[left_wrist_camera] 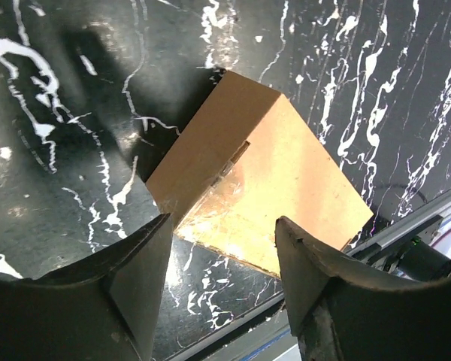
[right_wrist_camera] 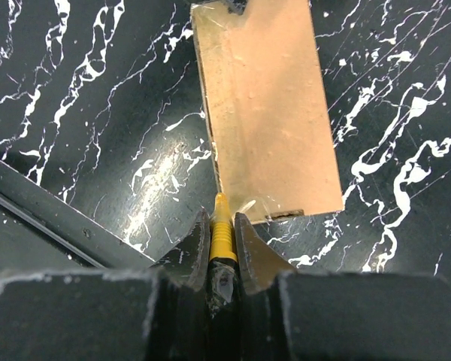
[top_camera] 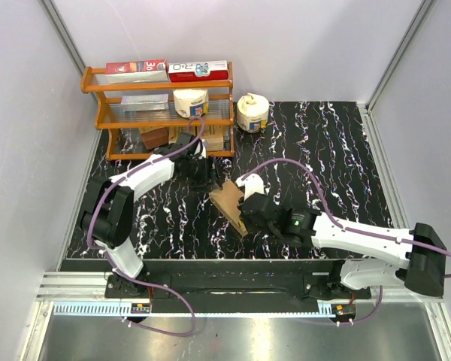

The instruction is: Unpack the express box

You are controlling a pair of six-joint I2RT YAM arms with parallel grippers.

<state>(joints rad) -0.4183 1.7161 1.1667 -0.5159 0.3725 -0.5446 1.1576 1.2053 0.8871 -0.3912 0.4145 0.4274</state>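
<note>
The express box (top_camera: 230, 201), a plain brown oblong carton sealed with clear tape, lies at an angle on the black marbled table. My left gripper (top_camera: 200, 172) hovers just behind its far end. In the left wrist view that gripper (left_wrist_camera: 224, 252) is open, with the box (left_wrist_camera: 263, 169) beyond the fingertips and nothing between them. My right gripper (top_camera: 249, 207) is at the box's near right side. In the right wrist view it (right_wrist_camera: 222, 218) is shut on a yellow pen-like tool (right_wrist_camera: 222, 229), whose tip touches the taped near-left corner of the box (right_wrist_camera: 267, 113).
An orange shelf (top_camera: 98, 114) stands at the back left, holding red-and-white cartons (top_camera: 198, 70), a white paper roll (top_camera: 190, 101) and small brown boxes (top_camera: 155, 136). A white roll (top_camera: 252, 113) sits beside it. The table's front rail (right_wrist_camera: 52, 214) runs close to the box.
</note>
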